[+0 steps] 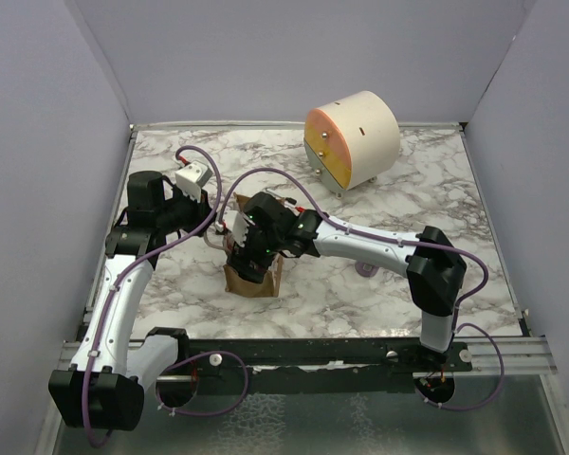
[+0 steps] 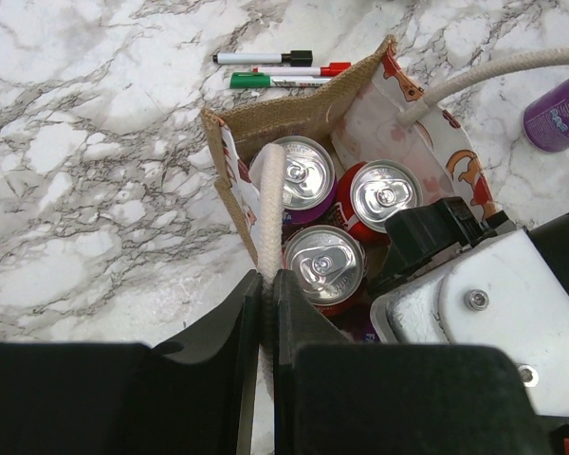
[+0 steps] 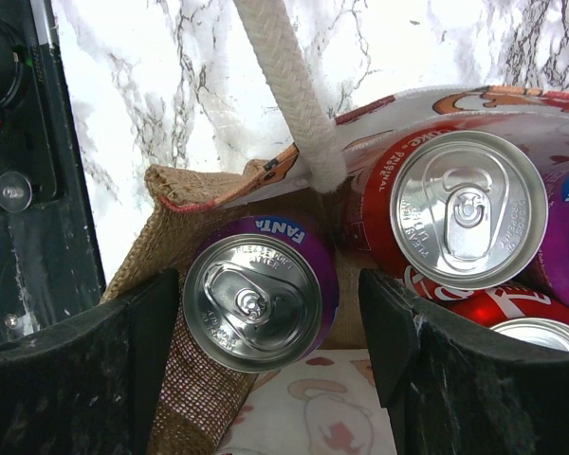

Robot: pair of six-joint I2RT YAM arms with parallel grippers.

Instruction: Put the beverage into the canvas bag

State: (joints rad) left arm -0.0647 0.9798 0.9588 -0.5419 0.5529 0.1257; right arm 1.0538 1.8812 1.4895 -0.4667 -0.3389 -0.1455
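You have a purple Fanta can [image 3: 256, 299] with a silver top between the jaws of your black right tool [image 3: 270, 322]; just beside it, a red can [image 3: 465, 213]. The canvas bag [image 3: 185, 389] is tan-brown weave, its lining cream with orange-red prints, its handle [image 3: 289, 90] white. The bench [image 3: 152, 85] is grey-veined white marble.

Cans [image 2: 308, 180] inside canvas bag [image 2: 284, 114]

Canvas bag [image 2: 284, 118]: tan burlap, printed lining, white rope handles, upright on the marble worktop [image 2: 76, 142], mouth open. Purple Fanta can [image 3: 256, 301] stands upright in its corner beside red cans [image 3: 469, 209].
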